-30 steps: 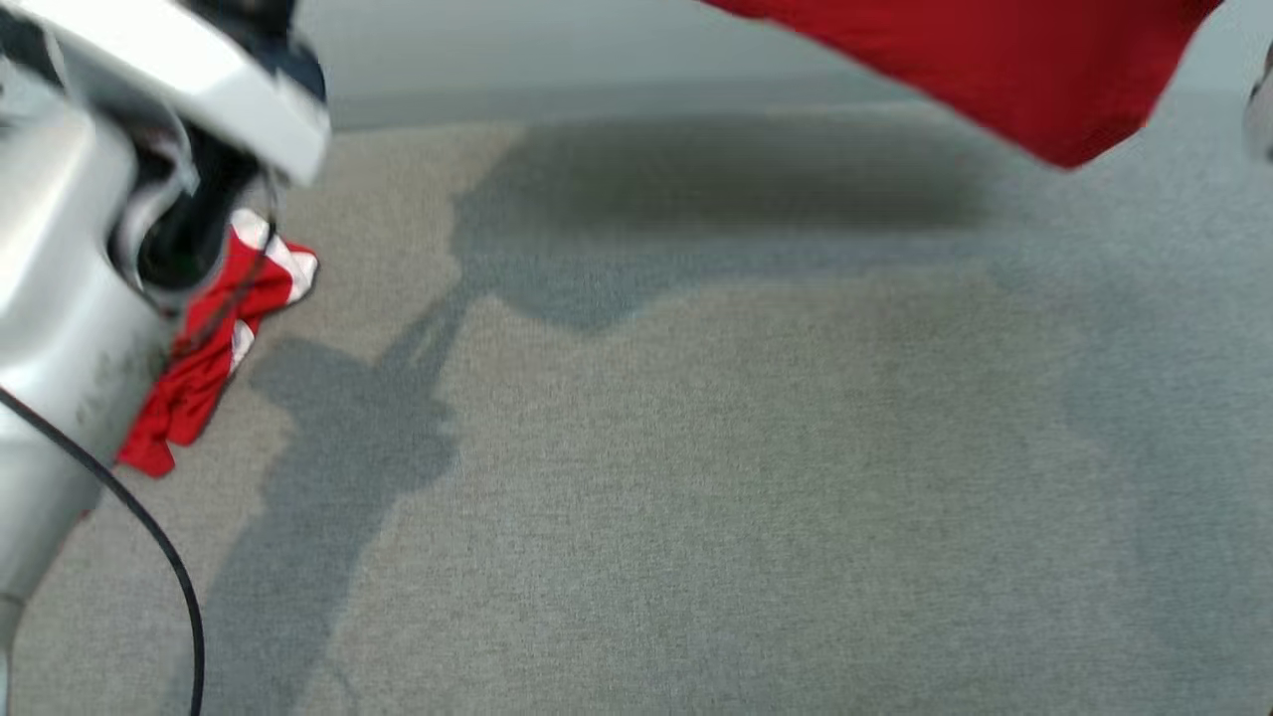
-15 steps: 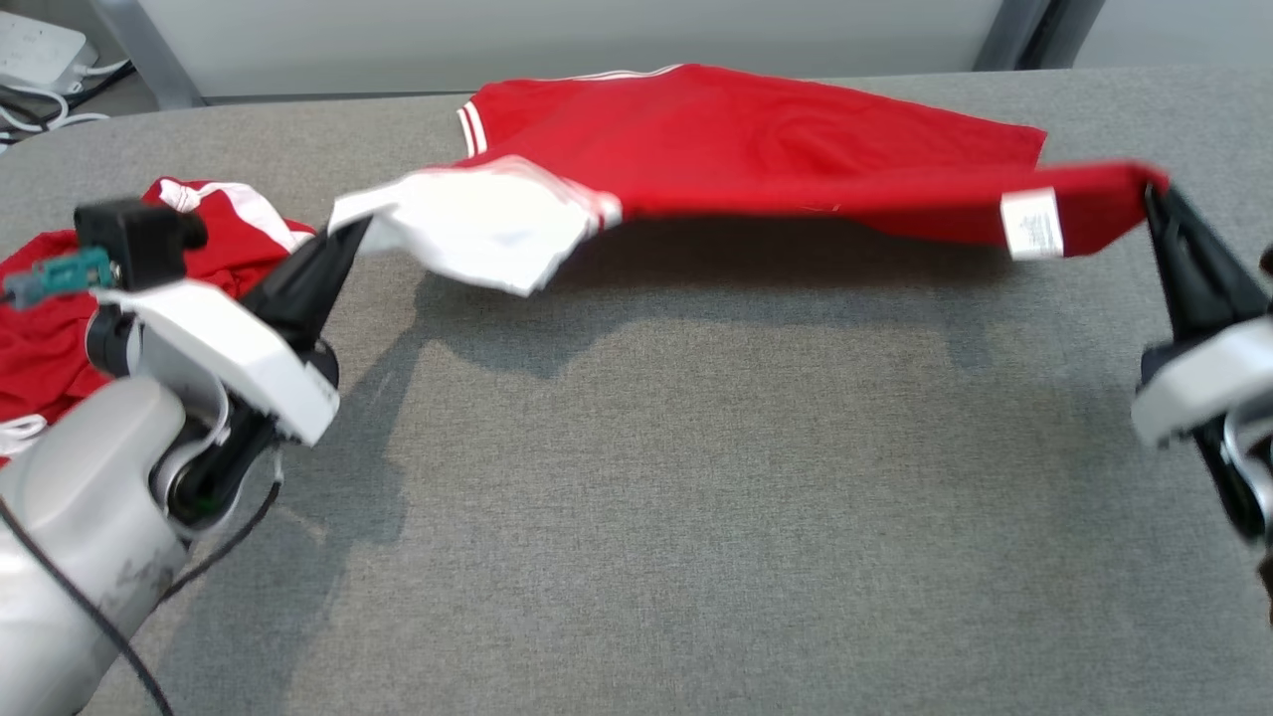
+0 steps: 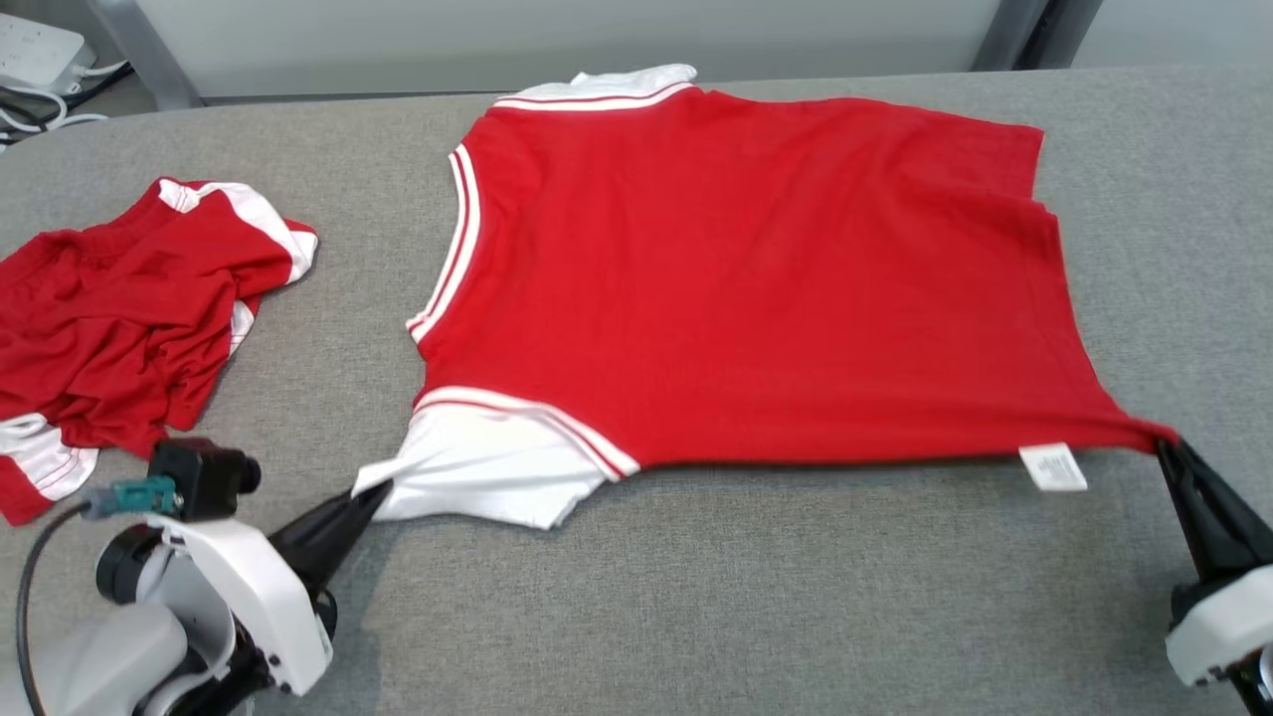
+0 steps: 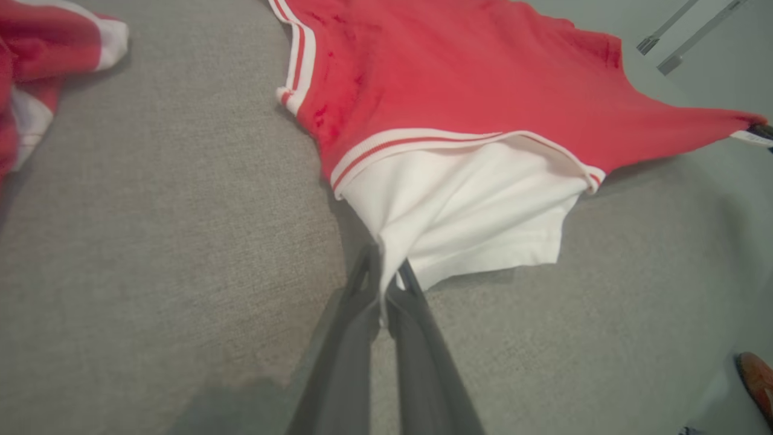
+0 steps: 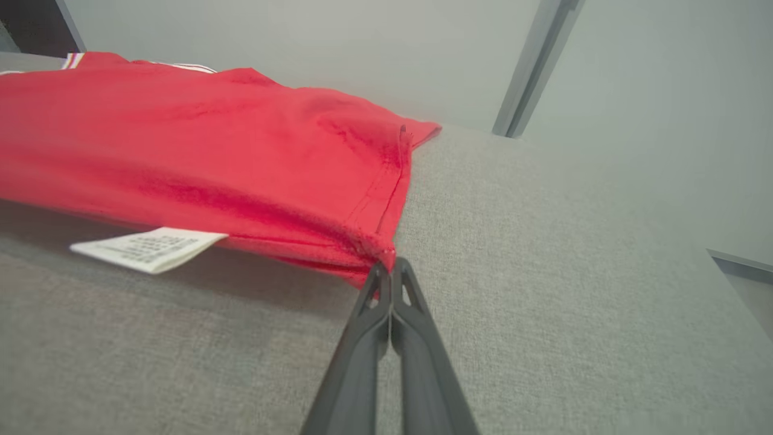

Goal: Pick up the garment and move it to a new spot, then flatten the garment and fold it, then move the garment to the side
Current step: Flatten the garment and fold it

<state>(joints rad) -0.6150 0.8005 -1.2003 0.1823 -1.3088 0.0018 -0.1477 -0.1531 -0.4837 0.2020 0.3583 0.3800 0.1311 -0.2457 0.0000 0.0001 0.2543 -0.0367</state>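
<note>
Garment [image 3: 756, 278]: red, spread flat on grey bench [image 3: 796, 597], near edge pulled taut.
Left gripper [image 3: 370, 494]: clenched on white sleeve [image 3: 487, 467] corner.
Right gripper [image 3: 1166, 447]: clenched on hem corner beside care label [image 3: 1052, 466].
Crumpled red shorts [image 3: 119, 318]: far left, apart.

Soft matt cloth garment [image 3: 756, 278] with ribbed trim, on a coarse, matt woven table covering [image 3: 796, 597].
</note>
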